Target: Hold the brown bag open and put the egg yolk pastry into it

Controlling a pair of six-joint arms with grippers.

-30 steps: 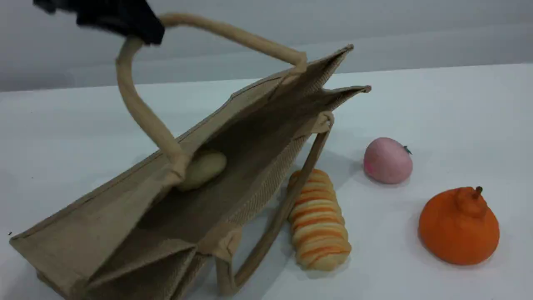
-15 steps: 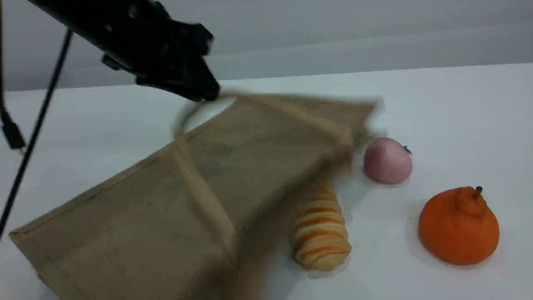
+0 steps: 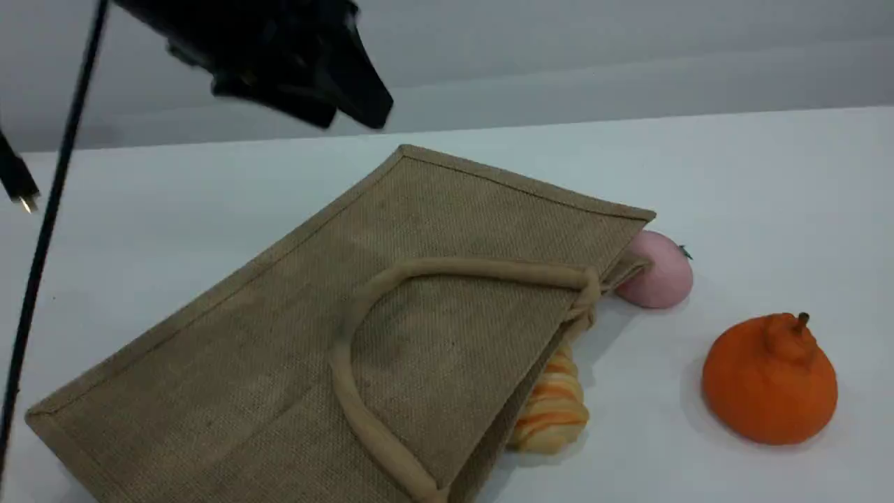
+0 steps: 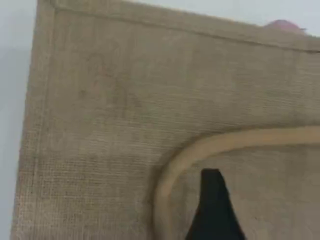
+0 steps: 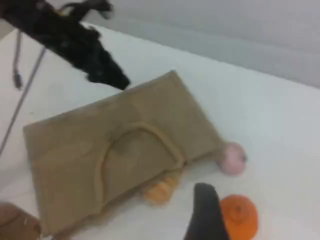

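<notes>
The brown bag (image 3: 433, 279) lies collapsed flat on the white table, its mouth facing right and closed. One beige handle (image 3: 454, 266) rests on its upper side. My left gripper (image 3: 353, 117) hovers above the bag's far corner, open and holding nothing. In the left wrist view one dark fingertip (image 4: 212, 200) hangs over the bag (image 4: 110, 100) beside the handle (image 4: 170, 170). The right wrist view looks down on the bag (image 5: 125, 150) from high up. The right gripper's fingertip (image 5: 206, 217) has nothing on it. The egg yolk pastry is hidden.
An orange-striped bread (image 3: 553, 412) pokes out from under the bag's mouth. A pink peach-shaped ball (image 3: 665, 278) touches the bag's right corner. An orange fruit (image 3: 768, 381) sits further right. A black cable (image 3: 42, 230) hangs at the left.
The left gripper opened and let go of the handle. The bag, held open a second ago with the pastry inside, fell flat and shut, covering part of the bread.
</notes>
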